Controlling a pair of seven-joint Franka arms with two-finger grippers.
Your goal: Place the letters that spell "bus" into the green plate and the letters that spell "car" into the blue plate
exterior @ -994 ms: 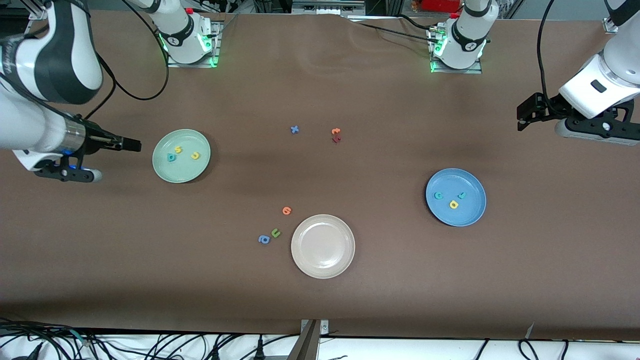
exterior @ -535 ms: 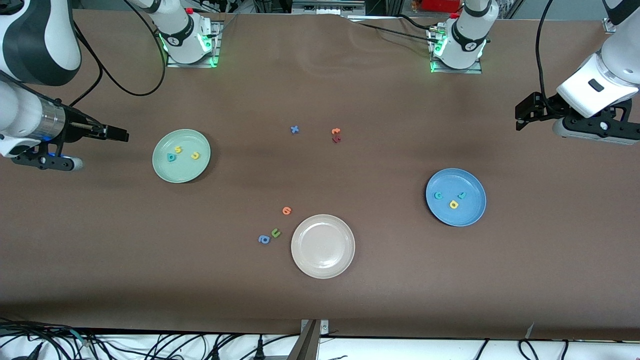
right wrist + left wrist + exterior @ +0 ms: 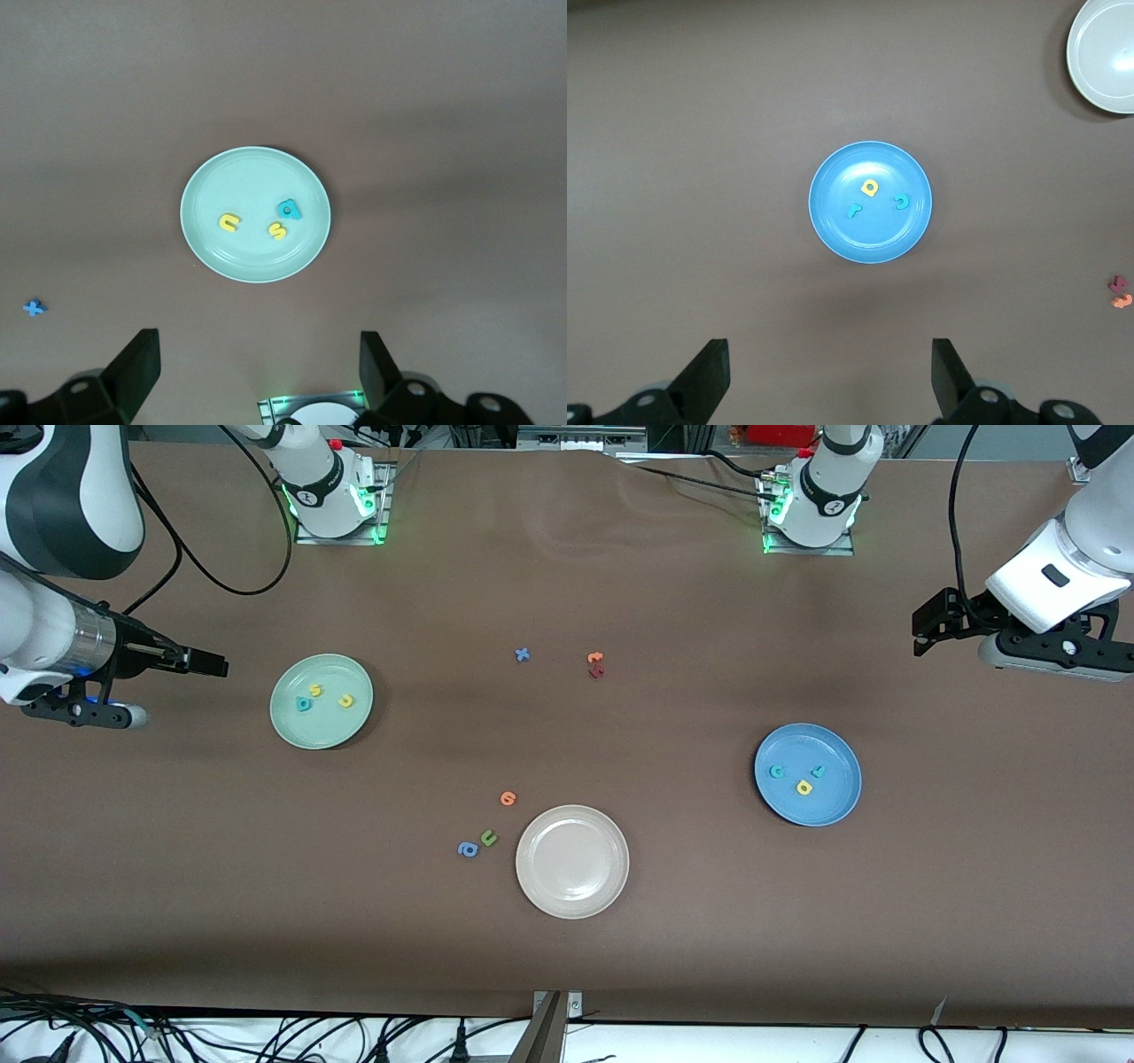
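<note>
A brown cloth covered the long table (image 3: 673,957), with cables trailing along its near edge. Our left gripper (image 3: 831,381) hung with its jaws spread wide and empty at the left arm's end of the table, off to the side of the blue plate (image 3: 837,806), and our right gripper (image 3: 257,376) hung just as wide and empty at the right arm's end, beside the green plate (image 3: 292,731); both arms seemed to be waiting. In the green plate lay the teal b (image 3: 304,704), the yellow s (image 3: 314,689) and the yellow u (image 3: 345,701), near one another but apart. In the blue plate lay the teal c (image 3: 777,771), the yellow a (image 3: 804,786) and the teal r (image 3: 819,771). We judged both words complete. The letters looked like light, soft foam, tiny against the plates, so we would pinch one gently across its narrow width, fingertips low, lest it squash or skid. Loose on the cloth were a blue x (image 3: 523,654) and an orange letter (image 3: 595,658) touching a dark red one (image 3: 596,672) mid-table, then an orange piece (image 3: 508,798), a green u (image 3: 488,837) and a blue a (image 3: 468,849) beside the empty beige plate (image 3: 611,895). Nothing blocked either plate.
</note>
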